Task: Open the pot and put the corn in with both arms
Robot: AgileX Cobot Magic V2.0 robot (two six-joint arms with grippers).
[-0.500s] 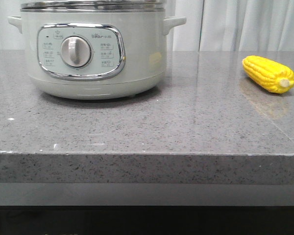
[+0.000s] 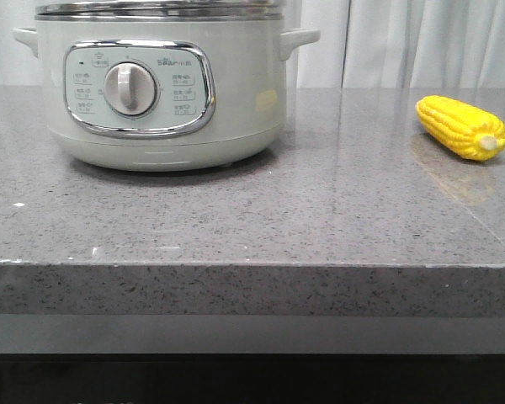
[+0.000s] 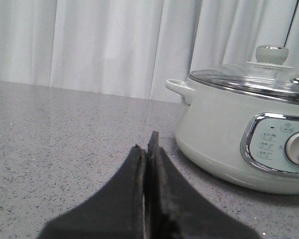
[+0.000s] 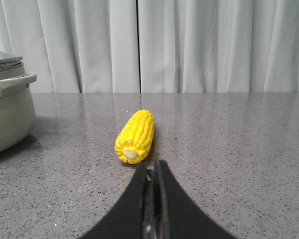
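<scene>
The pale cream-green pot (image 2: 164,93) stands at the back left of the grey counter, its glass lid (image 3: 249,77) with a round knob (image 3: 271,54) on it. The yellow corn (image 2: 461,127) lies at the right, stub end toward me. Neither gripper shows in the front view. My left gripper (image 3: 148,144) is shut and empty, low over the counter, left of the pot (image 3: 239,129). My right gripper (image 4: 153,167) is shut and empty, just short of the corn (image 4: 135,135), apart from it. The pot's side handle (image 4: 12,83) shows in the right wrist view.
The grey speckled counter (image 2: 252,219) has a front edge (image 2: 252,265) close to the camera. White curtains (image 4: 189,45) hang behind the counter.
</scene>
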